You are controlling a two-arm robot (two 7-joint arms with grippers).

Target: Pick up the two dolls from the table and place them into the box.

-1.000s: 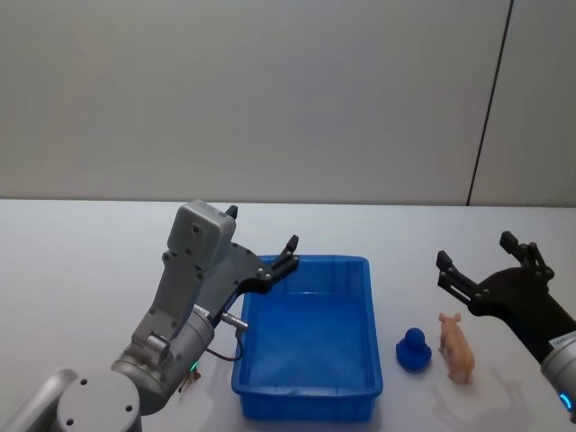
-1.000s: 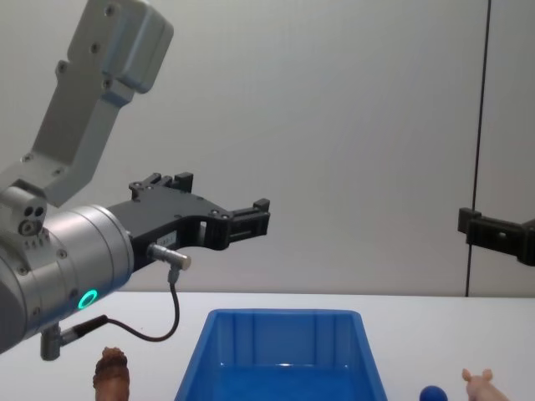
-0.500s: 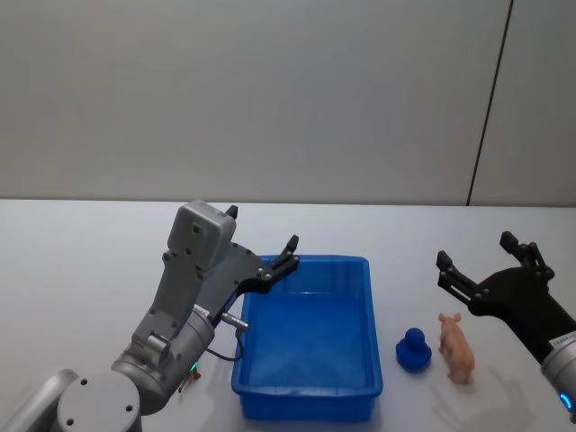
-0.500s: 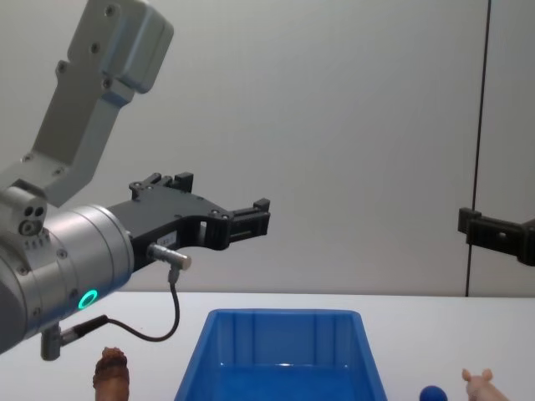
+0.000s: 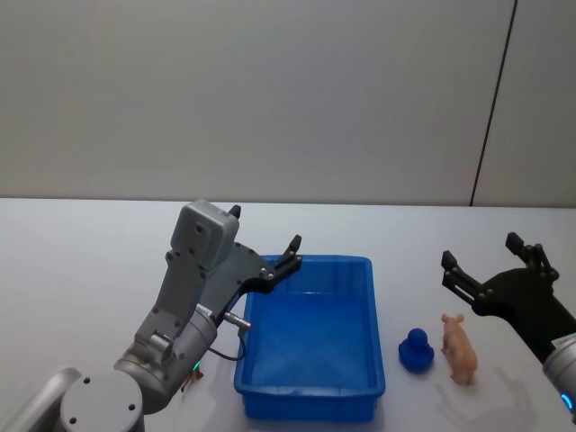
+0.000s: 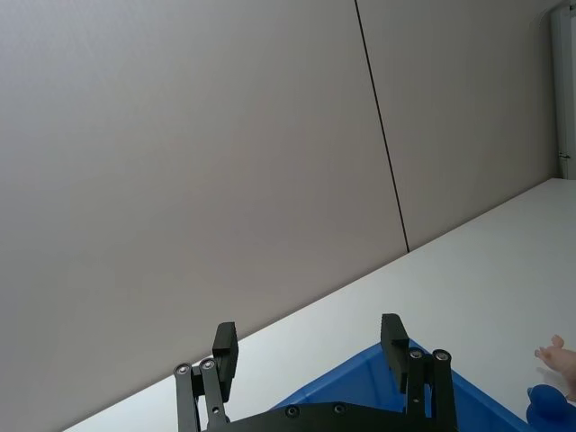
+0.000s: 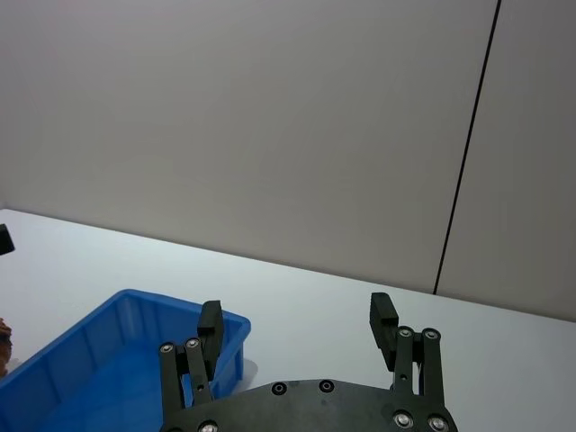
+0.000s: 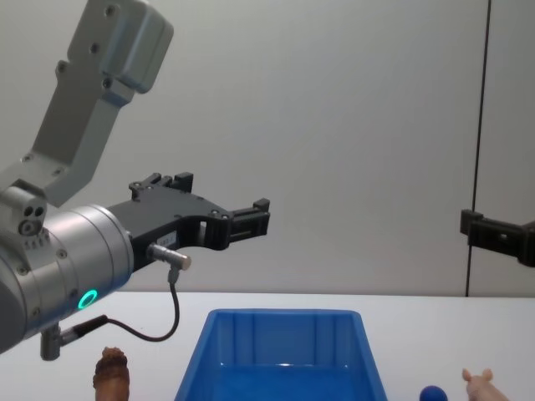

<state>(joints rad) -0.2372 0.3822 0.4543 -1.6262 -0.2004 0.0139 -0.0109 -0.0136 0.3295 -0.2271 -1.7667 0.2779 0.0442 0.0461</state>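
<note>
The blue box stands on the white table in front of me. A rounded blue doll sits on the table just right of the box, also low in the chest view. The brown doll stands upright left of the box; in the head view it is mostly hidden behind my left arm. My left gripper hovers open over the box's far left corner, holding nothing. My right gripper hangs open above and just beyond the pig figure, empty too.
A small tan pig figure stands right beside the blue doll, on its right. A cable loops from the left wrist down toward the box's left rim. A plain grey wall rises behind the table.
</note>
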